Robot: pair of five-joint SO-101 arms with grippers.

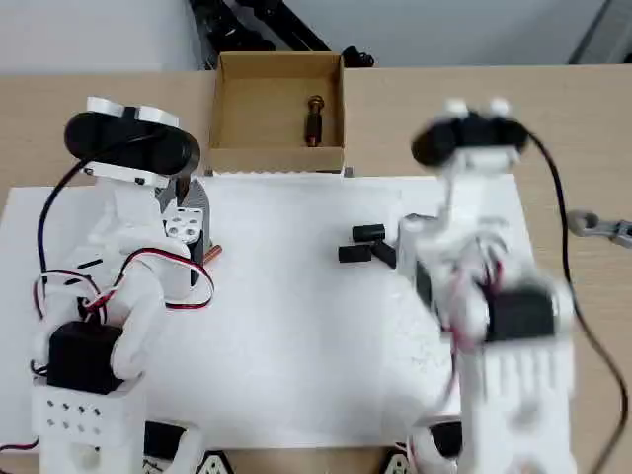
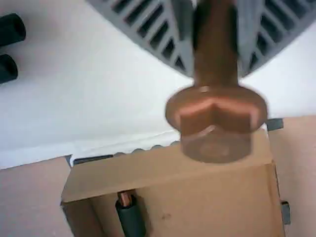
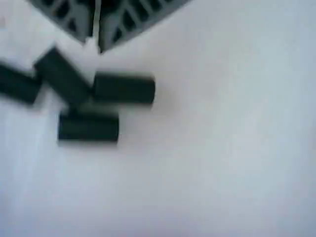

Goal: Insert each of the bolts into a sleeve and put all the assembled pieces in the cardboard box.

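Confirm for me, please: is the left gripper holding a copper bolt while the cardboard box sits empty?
Not quite. The cardboard box is not empty: the high view shows one assembled piece lying inside it. The left gripper does hold a copper bolt.

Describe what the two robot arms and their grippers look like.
The left arm and right arm are blocky white plastic with black motors at the joints. Red, white and black cables loop along them. The gripper fingers are grey with ribbed slots.
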